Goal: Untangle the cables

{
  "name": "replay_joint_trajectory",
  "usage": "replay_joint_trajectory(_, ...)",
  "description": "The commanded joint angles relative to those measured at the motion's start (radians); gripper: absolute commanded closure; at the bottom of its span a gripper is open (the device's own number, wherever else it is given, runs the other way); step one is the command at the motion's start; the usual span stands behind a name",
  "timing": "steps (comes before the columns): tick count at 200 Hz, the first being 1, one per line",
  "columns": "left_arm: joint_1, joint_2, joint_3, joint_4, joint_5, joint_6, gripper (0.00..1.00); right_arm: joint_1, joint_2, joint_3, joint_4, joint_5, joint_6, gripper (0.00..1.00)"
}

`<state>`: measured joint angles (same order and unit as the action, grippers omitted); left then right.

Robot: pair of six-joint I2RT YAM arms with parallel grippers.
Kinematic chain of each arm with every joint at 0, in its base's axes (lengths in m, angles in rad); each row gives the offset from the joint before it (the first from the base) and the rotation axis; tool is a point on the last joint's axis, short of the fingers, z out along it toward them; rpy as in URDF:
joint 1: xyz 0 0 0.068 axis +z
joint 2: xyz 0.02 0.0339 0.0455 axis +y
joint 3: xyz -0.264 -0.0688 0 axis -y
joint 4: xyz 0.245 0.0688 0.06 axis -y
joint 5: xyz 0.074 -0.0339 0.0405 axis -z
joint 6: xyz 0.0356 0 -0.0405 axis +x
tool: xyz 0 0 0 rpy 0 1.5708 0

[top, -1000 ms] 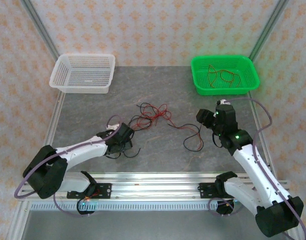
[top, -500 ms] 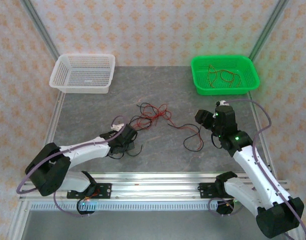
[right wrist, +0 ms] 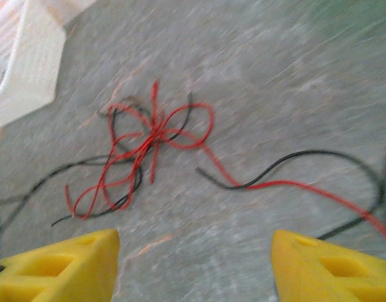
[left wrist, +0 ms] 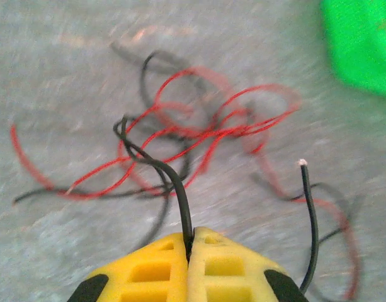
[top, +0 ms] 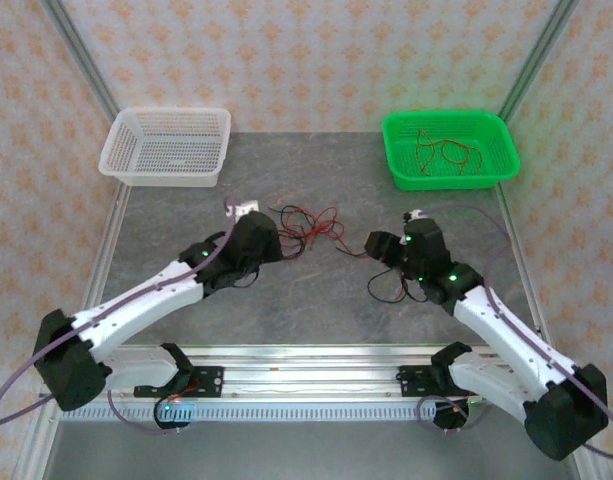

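I am looking at the cables (top: 306, 228) lying in a loose red-and-black knot on the table (top: 316, 320), nearer to me than the green basket (top: 398, 172) and off to its left, well apart from it. My left gripper (left wrist: 189, 242) is pinching fully shut on one black wire (left wrist: 172, 179) rising out of the knot, with the yellow pads meeting and just that strand between them. Another black end (left wrist: 309, 214) is standing loose just beside the right-hand pad; I cannot tell whether it belongs to the same wire. My right gripper (right wrist: 196, 255) is hanging on the near side of the green basket, a little to its left, with its jaws partly apart and nothing between them. It is facing the knot and a red-and-black strand (right wrist: 293, 182) that is trailing from the knot toward the basket's side. A few wires (top: 441, 150) are lying inside the green basket.

What is worrying me is the pull. The black wire is threading through several red loops, so if I am lifting it away with nothing holding the rest down, the whole knot is likely coming along, or cinching tighter. The pinch is on a very thin strand, so a sharp tug may be sliding it out of the pads. That loose end beside the pad could also be hooking on the finger. I am judging that the right gripper needs to be pinning a red loop first.
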<state>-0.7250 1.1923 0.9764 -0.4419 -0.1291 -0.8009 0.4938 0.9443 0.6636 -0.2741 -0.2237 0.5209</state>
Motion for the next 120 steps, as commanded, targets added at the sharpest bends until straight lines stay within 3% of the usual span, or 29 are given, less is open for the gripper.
replay_joint_trajectory(1, -0.002, -0.037, 0.087, -0.085, -0.015, 0.065, 1.00, 0.067, 0.056, -0.026, 0.222, -0.104, 0.048, 0.35)
replay_joint_trajectory(21, -0.003, -0.039, 0.144, -0.089, 0.011, 0.090, 1.00, 0.118, 0.132, -0.041, 0.414, -0.202, 0.045, 0.34)
replay_joint_trajectory(71, -0.002, -0.016, 0.227, -0.052, 0.080, 0.122, 1.00, 0.160, 0.319, 0.018, 0.703, -0.334, 0.075, 0.34)
replay_joint_trajectory(120, -0.002, 0.006, 0.281, -0.036, 0.083, 0.146, 1.00, 0.250, 0.454, 0.105, 0.827, -0.327, 0.056, 0.34)
